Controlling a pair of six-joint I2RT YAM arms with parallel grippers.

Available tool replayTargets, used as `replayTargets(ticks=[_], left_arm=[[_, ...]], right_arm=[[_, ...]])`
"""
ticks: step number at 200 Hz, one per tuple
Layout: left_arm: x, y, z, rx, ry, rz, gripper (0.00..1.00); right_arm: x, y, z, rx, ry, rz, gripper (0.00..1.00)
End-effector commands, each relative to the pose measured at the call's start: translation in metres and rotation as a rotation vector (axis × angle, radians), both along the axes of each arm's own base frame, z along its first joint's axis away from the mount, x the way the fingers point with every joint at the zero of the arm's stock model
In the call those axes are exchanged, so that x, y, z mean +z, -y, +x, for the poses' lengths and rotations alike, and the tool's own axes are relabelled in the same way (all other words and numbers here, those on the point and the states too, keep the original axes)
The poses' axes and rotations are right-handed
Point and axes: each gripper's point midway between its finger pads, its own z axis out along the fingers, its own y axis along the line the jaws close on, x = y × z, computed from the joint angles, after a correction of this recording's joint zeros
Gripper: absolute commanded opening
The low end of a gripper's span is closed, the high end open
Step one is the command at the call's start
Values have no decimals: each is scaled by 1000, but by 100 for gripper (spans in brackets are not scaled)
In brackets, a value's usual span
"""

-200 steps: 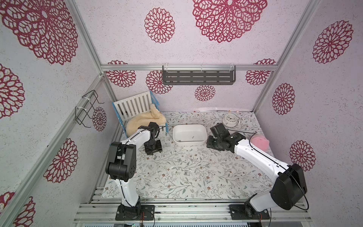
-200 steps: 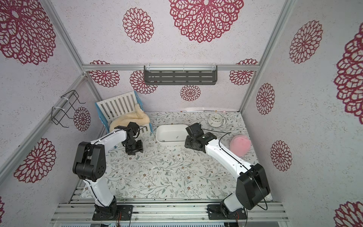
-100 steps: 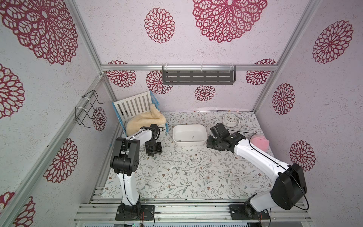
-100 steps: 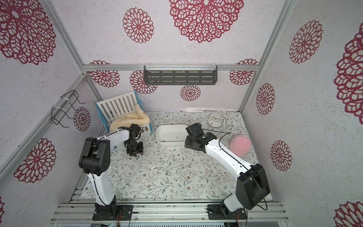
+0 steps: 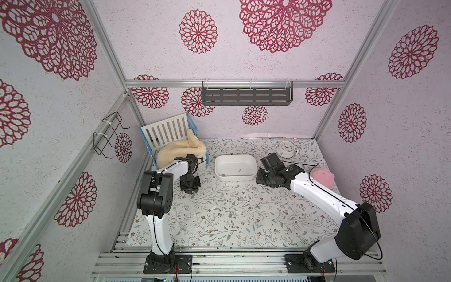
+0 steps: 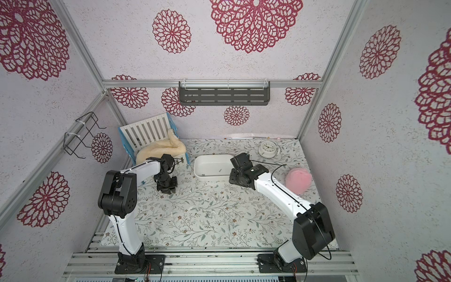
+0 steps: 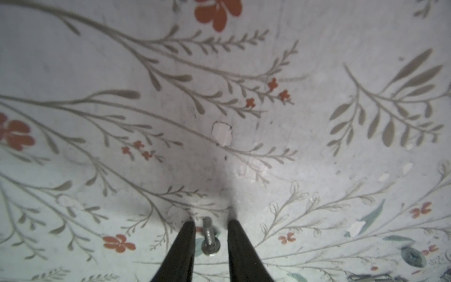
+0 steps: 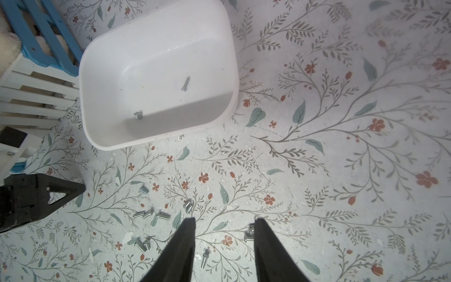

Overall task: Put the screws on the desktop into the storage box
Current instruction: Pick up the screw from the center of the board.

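Left claw (image 7: 211, 221) sits narrowly spread astride a screw (image 7: 210, 240) on the desktop (image 7: 317, 146), not yet pinching; tiny shaft could squirt out as tips close.

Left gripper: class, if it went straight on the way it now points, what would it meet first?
Probably the desktop, right at its tips; the left gripper points down with a screw lying between its open jaws, apparently untouched.
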Motion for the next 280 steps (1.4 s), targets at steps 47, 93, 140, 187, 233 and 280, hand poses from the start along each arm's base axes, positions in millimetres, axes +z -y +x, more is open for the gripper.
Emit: replayTargets(ticks=[47, 93, 140, 187, 233, 280], left_arm=[[-17, -4, -15, -5, -51, 3, 15], [-15, -2, -17, -9, -51, -1, 8], [6, 14, -16, -32, 6, -28, 6], [47, 46, -7, -81, 86, -65, 5], [106, 74, 25, -122, 210, -107, 5], [152, 105, 81, -155, 306, -145, 5]], right_arm=[[9, -5, 7, -8, 30, 39, 43], [11, -5, 7, -8, 32, 41, 43], [14, -3, 6, -12, 40, 44, 43], [19, 0, 4, -16, 51, 40, 43], [24, 6, 2, -26, 62, 33, 43], [28, 17, 2, -51, 73, 34, 43]])
